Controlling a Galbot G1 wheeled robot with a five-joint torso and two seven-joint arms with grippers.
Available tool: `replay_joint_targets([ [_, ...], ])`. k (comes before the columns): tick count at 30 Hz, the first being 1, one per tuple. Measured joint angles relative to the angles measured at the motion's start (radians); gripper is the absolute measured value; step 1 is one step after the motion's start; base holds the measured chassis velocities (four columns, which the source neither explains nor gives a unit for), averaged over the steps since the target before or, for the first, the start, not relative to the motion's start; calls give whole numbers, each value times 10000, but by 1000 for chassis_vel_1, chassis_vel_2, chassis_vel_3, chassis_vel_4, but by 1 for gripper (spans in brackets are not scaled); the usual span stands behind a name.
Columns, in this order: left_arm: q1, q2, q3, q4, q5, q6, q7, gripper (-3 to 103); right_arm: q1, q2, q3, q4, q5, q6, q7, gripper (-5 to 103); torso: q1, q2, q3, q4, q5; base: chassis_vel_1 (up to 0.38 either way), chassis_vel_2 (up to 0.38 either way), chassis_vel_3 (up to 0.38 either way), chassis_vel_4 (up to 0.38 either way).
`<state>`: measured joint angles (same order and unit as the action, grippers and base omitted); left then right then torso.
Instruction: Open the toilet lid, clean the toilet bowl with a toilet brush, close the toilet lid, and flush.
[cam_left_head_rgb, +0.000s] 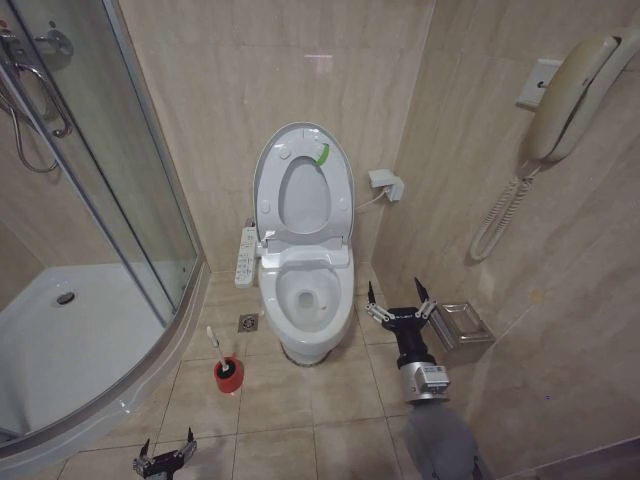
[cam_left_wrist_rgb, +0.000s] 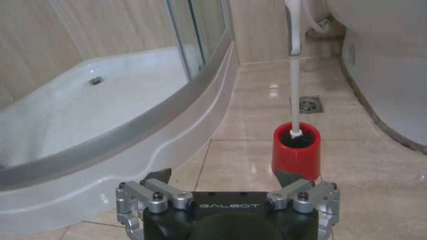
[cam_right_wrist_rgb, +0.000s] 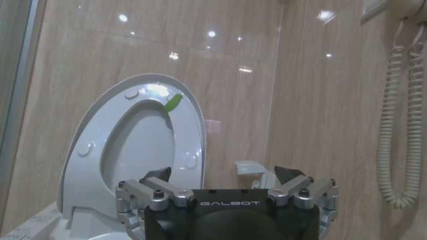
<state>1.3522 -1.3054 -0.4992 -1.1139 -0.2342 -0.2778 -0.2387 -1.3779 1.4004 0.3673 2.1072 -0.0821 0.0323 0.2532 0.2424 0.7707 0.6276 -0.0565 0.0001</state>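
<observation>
The toilet lid (cam_left_head_rgb: 303, 182) stands raised against the back wall, glossy white with round bumpers and a green strip; the toilet bowl (cam_left_head_rgb: 307, 300) lies open beneath, its long axis running toward the robot; the toilet brush (cam_left_head_rgb: 216, 350) stands nearly upright in its red cup holder (cam_left_head_rgb: 228, 375) on the floor left of the bowl; the left tool (cam_left_head_rgb: 164, 458), marked GALBOT, hangs open near the holder; the right tool (cam_left_head_rgb: 399, 305) hangs open right of the bowl.

Toilet lid (cam_left_head_rgb: 303, 185): smooth glossy white plastic. Toilet bowl (cam_left_head_rgb: 306, 305): glazed ceramic. Brush cup (cam_left_wrist_rgb: 296, 151): matt red plastic. Floor tiles (cam_left_head_rgb: 300, 400): polished beige. Shower door (cam_left_head_rgb: 120, 130): clear glass.
</observation>
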Motion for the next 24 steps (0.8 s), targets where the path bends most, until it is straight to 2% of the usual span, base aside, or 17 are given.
replay_joint_targets([
  [1,0,0,0,0,0,0,0,100,0,0,0,0,0,0,0,100,0,0,0,0,0,0,0,0,0],
  [3,-144,0,-138,573,-85,-512,517,100,0,0,0,0,0,0,0,100,0,0,0,1,-2,0,0,0,0],
  [6,-459,0,-449,1806,-269,-1602,1611,100,0,0,0,0,0,0,0,100,0,0,0,1,-1,0,0,0,0],
  [9,-534,0,-523,2100,-311,-1878,1901,100,0,0,0,0,0,0,0,100,0,0,0,2,-2,0,0,0,0],
  [16,-615,4,-542,2224,-304,-2017,1979,100,0,0,1,0,0,0,0,100,0,0,0,3,-2,0,0,0,0],
  [18,-1047,77,-565,2637,-60,-2525,2117,100,0,0,0,0,0,0,0,100,0,0,1,9,-6,0,0,0,0],
  [19,-1485,172,-604,2986,189,-3008,2234,100,0,0,0,0,0,0,0,100,0,0,0,0,-4,0,0,0,0],
  [20,-1485,172,-604,2986,189,-3008,2234,100,0,0,0,0,0,0,0,100,0,0,0,0,-4,0,0,0,0],
  [22,-2296,336,-663,3651,673,-3911,2460,100,0,0,0,0,0,0,0,100,0,0,0,-6,2,0,0,0,0],
  [24,-2540,378,-672,3847,822,-4189,2532,100,0,0,0,0,0,0,0,100,1,0,0,-13,0,0,0,0,0],
])
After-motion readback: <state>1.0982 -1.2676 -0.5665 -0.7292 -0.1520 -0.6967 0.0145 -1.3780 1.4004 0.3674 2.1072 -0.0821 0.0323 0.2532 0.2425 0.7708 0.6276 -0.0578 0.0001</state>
